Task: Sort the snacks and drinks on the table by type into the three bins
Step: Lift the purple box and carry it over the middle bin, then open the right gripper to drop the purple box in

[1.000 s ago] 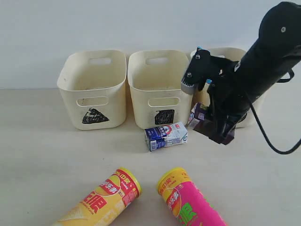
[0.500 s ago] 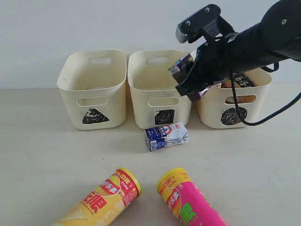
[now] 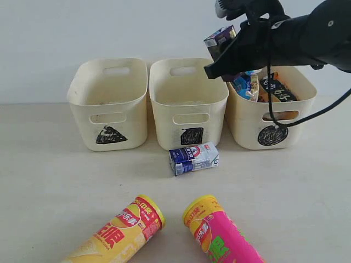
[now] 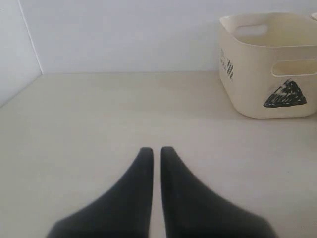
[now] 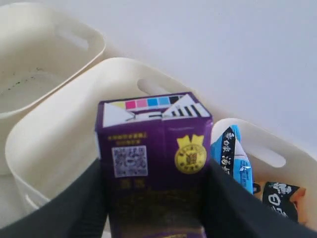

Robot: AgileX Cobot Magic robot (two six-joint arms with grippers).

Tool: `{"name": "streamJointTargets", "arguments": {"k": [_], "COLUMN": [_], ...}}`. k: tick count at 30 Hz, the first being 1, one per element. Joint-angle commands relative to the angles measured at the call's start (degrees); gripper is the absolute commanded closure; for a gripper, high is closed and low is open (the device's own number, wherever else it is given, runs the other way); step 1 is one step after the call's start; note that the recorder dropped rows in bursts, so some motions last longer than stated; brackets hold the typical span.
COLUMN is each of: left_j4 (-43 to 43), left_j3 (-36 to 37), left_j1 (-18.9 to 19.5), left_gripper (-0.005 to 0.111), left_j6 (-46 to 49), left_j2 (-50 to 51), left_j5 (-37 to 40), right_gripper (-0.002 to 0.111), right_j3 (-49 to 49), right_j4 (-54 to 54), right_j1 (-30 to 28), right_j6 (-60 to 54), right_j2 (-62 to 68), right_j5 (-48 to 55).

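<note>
My right gripper (image 3: 222, 46) (image 5: 154, 198) is shut on the dark purple carton (image 3: 219, 39) (image 5: 153, 158), held in the air over the back of the square-marked middle bin (image 3: 188, 101) (image 5: 69, 134). The circle-marked bin (image 3: 271, 109) (image 5: 277, 153) holds the blue packet (image 3: 245, 85) (image 5: 229, 153) and the orange packet (image 3: 277, 90) (image 5: 285, 196). The triangle-marked bin (image 3: 109, 101) (image 4: 267, 64) looks empty. The blue-and-white carton (image 3: 193, 158) lies in front of the middle bin. The yellow-red tube (image 3: 118, 233) and the pink-green tube (image 3: 222, 235) lie near the front edge. My left gripper (image 4: 155, 150) is shut and empty, low over bare table.
A pale wall stands right behind the three bins. The right arm (image 3: 307, 38) reaches across above the circle bin. Open tabletop (image 4: 99, 114) stretches out beside the triangle bin.
The right gripper has lifted the purple carton, already held, from in front of the circle bin, up and back to above the middle bin's rear rim. The left gripper has not moved.
</note>
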Motion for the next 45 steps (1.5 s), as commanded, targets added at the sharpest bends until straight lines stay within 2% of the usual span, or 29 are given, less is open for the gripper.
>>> {"name": "streamJointTargets", "arguments": {"k": [1,18,33,36,42,45], "left_j4": [-0.3,-0.3,-0.3,-0.3,-0.3,-0.3], "left_j3": [0.2,0.2,0.2,0.2,0.2,0.2], "left_j1": [0.0,0.0,0.0,0.0,0.0,0.0], "left_gripper": [0.102,0.102,0.102,0.102,0.102,0.102], "left_j6": [-0.3,-0.3,-0.3,-0.3,-0.3,-0.3], "left_j2": [-0.2,-0.2,-0.2,-0.2,-0.2,-0.2], "left_j5": [-0.1,-0.1,-0.1,-0.1,-0.1,-0.1], "right_gripper": [0.108,0.108,0.107,0.093,0.046,0.036], "right_j3": [-4.2,-18.2,-23.7,-23.7,-23.7,-23.7], "right_j4": [0.3,0.3,4.6,4.6,4.6,4.6], "right_j1": [0.0,0.0,0.0,0.0,0.0,0.0], "right_j6": [2.2,6.0,6.3,6.3,6.1,6.1], "right_j2": [3.2,16.9,24.1,24.3,24.3,24.3], "right_j5": [0.0,3.2,3.3,3.3,3.2,3.1]}}
